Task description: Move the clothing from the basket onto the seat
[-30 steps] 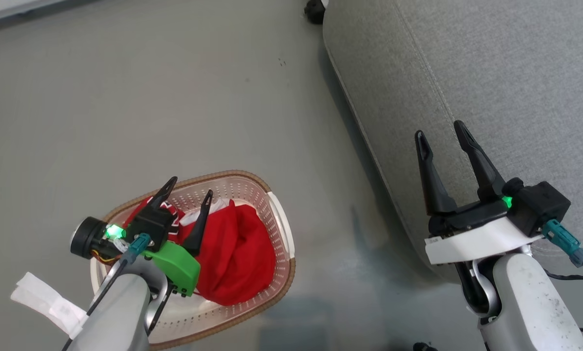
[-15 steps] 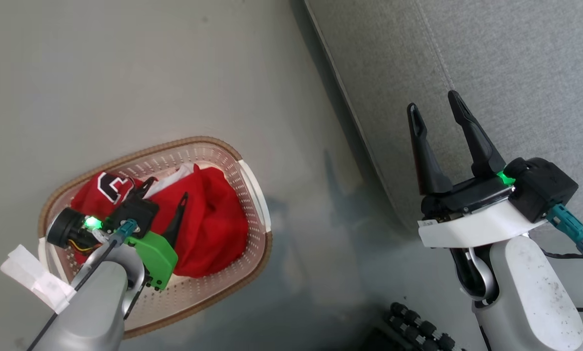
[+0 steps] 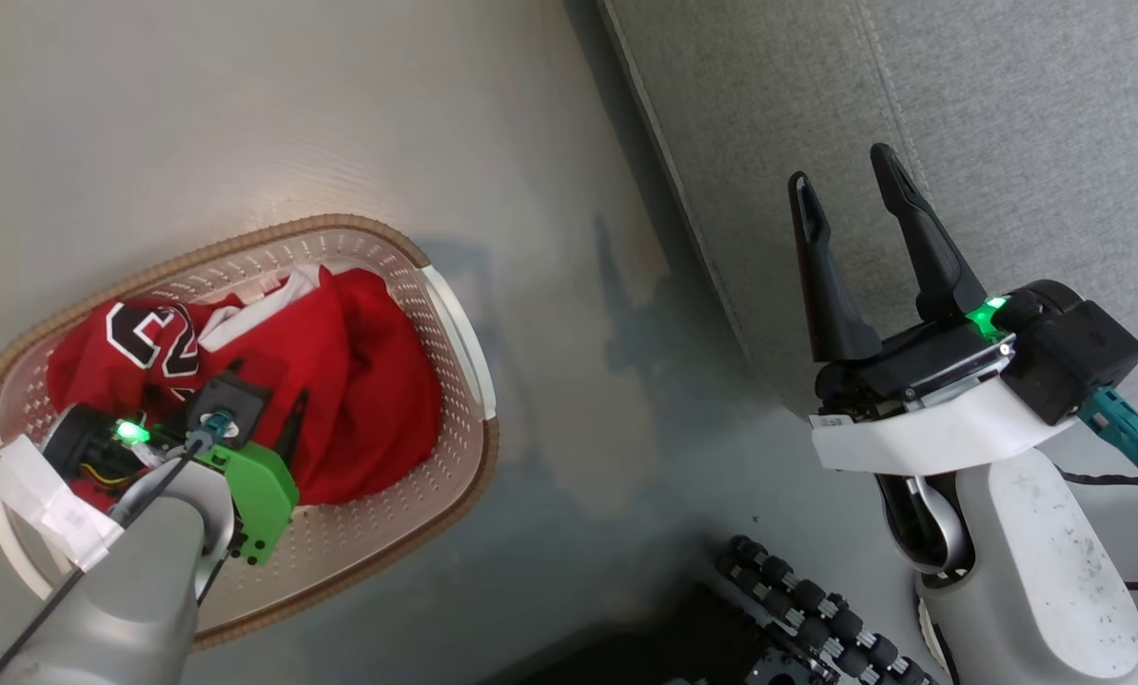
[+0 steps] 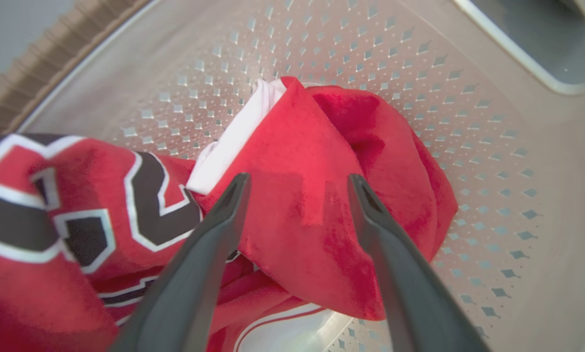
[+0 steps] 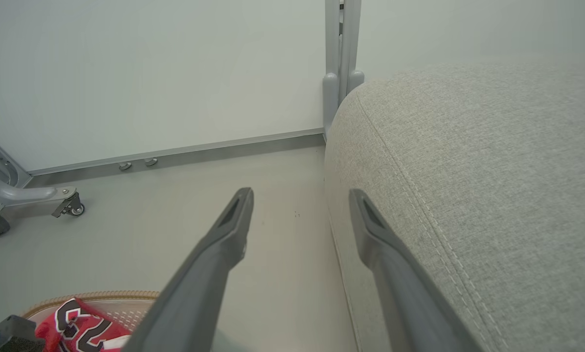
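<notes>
so over the last second the whole head view slid, which is the camera tipping and not anything getting shoved around, but the left tool (image 4: 297,182) really has dropped. A second ago its two dark fingers stood clear above the cloth, now they're sunk low inside the cream-white perforated plastic laundry basket (image 3: 274,226) with the brown woven-look rim, mostly hidden behind the wrist from above. Its jaws are spread as wide as they go with nothing held, one finger each side of a raised fold of the crumpled red sports jersey (image 3: 360,381); can't tell if the tips are actually pressing the cloth. To me the reach looks pretty much done and closing on that fold is the next bit, nothing lifted yet. The right tool (image 3: 840,168) hasn't changed, also wide open and empty, hanging over the near edge of the big light-grey fabric seat cushion (image 3: 1007,114). The jersey is all inside the basket, heaped along the far long side and the end by the left arm, bare perforated bottom showing along the near side. It's soft and bunched: plain red folds toward the right end, white lining panel poking up by the far wall, black-and-white block numbers toward the left end. Basket sits on the grey floor (image 3: 245,95), a strip of floor between it and the seat
</notes>
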`<state>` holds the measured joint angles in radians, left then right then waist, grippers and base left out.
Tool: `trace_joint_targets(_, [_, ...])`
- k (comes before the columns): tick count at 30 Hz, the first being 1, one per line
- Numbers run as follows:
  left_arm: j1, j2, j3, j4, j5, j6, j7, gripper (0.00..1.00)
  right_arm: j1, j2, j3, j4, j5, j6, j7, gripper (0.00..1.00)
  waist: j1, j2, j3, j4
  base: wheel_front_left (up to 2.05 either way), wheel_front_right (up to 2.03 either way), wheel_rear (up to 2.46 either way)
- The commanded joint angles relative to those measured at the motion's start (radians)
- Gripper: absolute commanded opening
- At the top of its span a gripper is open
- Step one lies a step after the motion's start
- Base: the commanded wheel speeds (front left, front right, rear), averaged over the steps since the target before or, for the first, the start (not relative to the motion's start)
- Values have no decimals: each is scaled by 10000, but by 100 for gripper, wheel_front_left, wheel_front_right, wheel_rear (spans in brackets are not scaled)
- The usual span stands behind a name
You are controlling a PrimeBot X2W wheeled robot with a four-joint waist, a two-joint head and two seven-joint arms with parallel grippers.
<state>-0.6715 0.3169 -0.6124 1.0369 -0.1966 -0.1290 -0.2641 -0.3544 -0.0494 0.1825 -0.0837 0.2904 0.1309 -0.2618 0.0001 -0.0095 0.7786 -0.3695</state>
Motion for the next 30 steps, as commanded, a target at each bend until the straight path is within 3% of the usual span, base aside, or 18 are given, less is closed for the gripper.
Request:
trace_joint_targets(1, [-296, 103, -13, 184, -74, -26, -8, 100, -116, -19, 21, -64, 52, -3, -49, 100, -1, 95, 319, -90, 0, 0, 0])
trace_joint_targets(14, [-1732, -65, -465, 1848, 197, 11, 66, 100, -339, -20, 113, -256, 63, -3, -49, 100, -1, 95, 991, 85, 0, 0, 0])
trace_joint_targets(30, [-2900, -92, -1800, 2458, 1292, 318, 1481, 100, -299, -20, 187, -648, 11, -3, -49, 100, -1, 95, 1915, 58, 0, 0, 0])
